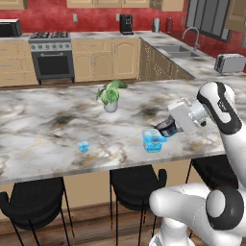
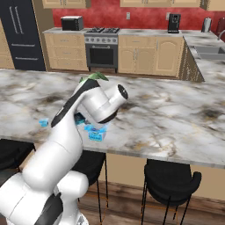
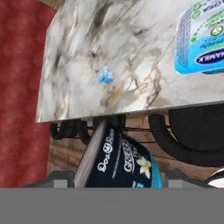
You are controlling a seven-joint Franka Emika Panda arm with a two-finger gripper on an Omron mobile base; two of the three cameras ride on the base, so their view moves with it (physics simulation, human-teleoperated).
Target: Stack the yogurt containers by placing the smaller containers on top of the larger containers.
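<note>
My gripper (image 1: 166, 129) is shut on the dark, almost black yogurt cup (image 1: 167, 128), one of the smaller containers. It holds the cup on its side, just above and to the right of the larger container, a translucent blue tub (image 1: 153, 140) near the counter's front edge. In the hand view the dark cup (image 3: 122, 164) with its pale lid sits between my fingers, and the tub (image 3: 201, 39) is at the top right. The tiny light-blue cup (image 1: 83, 146) stands alone on the counter, well to the left of the tub. It also shows in the hand view (image 3: 105, 76) and the right base view (image 2: 43, 123).
A white pot with a green plant (image 1: 110, 96) stands mid-counter behind the tub. Black stools (image 1: 137, 180) are tucked under the marble counter's front edge (image 1: 96, 168). A toaster (image 1: 229, 62) sits far right, by the sink (image 1: 178, 50).
</note>
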